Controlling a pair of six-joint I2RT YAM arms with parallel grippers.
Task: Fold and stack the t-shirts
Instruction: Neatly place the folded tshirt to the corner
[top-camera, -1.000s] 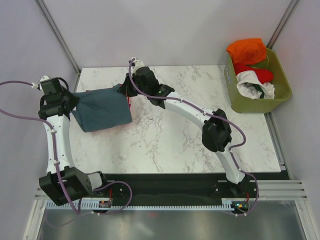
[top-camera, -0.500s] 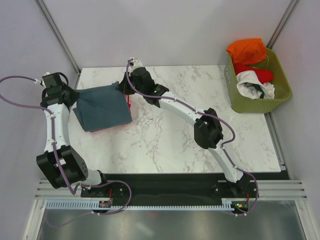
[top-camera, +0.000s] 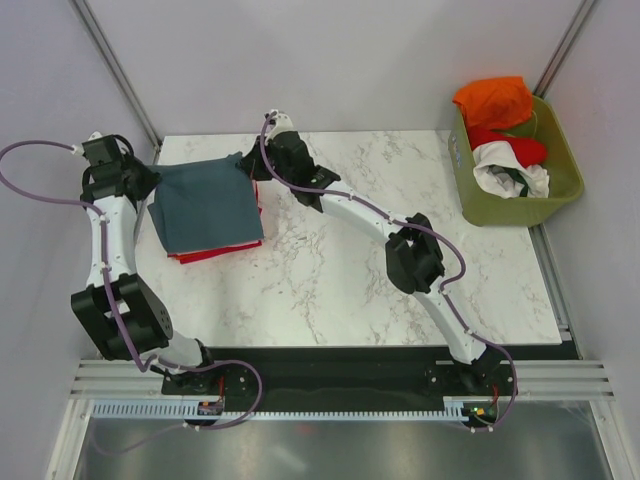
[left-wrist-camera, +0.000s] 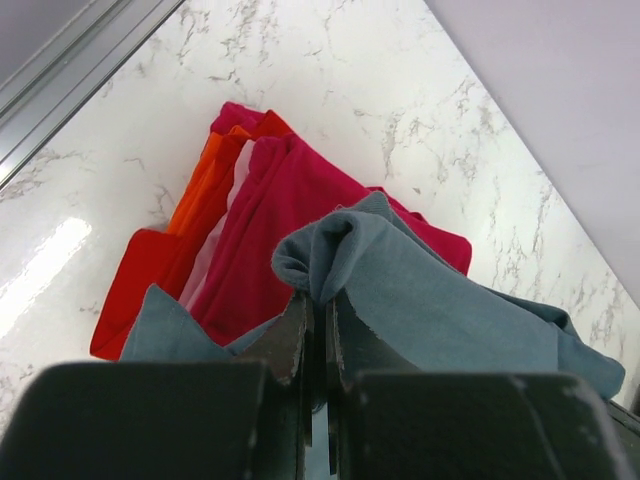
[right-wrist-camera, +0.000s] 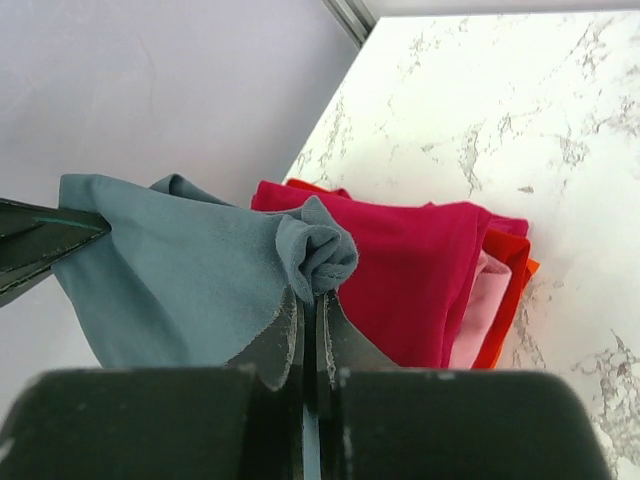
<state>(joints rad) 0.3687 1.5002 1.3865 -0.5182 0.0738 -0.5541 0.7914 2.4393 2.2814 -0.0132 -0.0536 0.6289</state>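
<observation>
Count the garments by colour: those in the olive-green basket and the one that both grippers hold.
Orange cotton garment in the olive-green plastic basket: 1
Red cotton garment there: 1
White cotton garment there: 1
Slate blue-grey cotton t-shirt, held by the left gripper and the right gripper: 1
Total: 4

White marble tabletop (top-camera: 400, 290), grey veining, glare patch toward left edge in left wrist view. At 10 o'clock, near far-left corner: stack of folded tees (top-camera: 212, 253), flat on marble. Bottom of stack: red tee (left-wrist-camera: 125, 300). Above it orange tee (left-wrist-camera: 195, 200), thin pink sliver (left-wrist-camera: 215, 252), crimson tee (left-wrist-camera: 300, 190). Over most of stack, slate blue-grey tee (top-camera: 205, 205); only red edge peeking out at 6 o'clock side. At 2 o'clock, by far-right corner: olive-green basket (top-camera: 500, 212); on marble or beside it, cannot tell.
</observation>
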